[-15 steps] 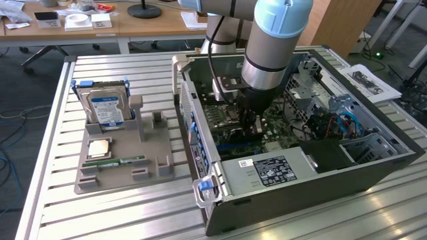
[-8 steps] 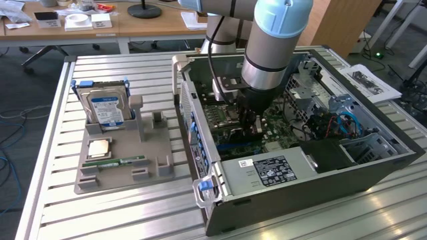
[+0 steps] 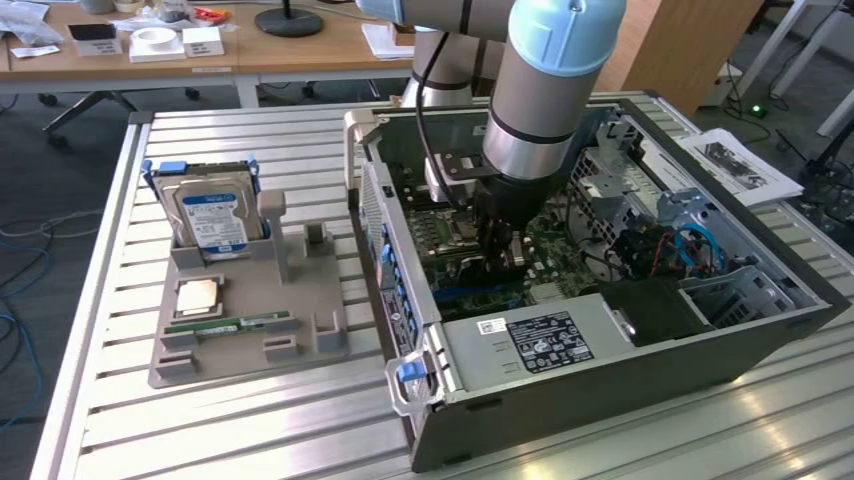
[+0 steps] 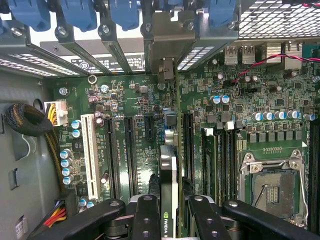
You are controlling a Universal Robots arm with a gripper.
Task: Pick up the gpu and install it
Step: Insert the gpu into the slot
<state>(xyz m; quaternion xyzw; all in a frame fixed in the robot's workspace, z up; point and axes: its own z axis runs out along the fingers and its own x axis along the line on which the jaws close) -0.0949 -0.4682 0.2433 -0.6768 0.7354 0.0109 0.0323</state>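
**Wrist view, inside the open computer case [image 3: 641, 370].** The gripper [image 4: 170, 207] has its fingers [image 4: 148, 215] closed narrowly on the gpu [image 4: 168, 165]. The card runs edge-on straight ahead from between the fingers. Its long axis is parallel to the black expansion slots [image 4: 129, 150] beside it, and its metal bracket [image 4: 167, 67] is at the far end. Whether the card is seated in a slot cannot be told.

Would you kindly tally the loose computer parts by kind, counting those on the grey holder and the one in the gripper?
hard drive: 1
processor chip: 1
memory stick: 1
gpu, clamped in the gripper: 1
Total: 4
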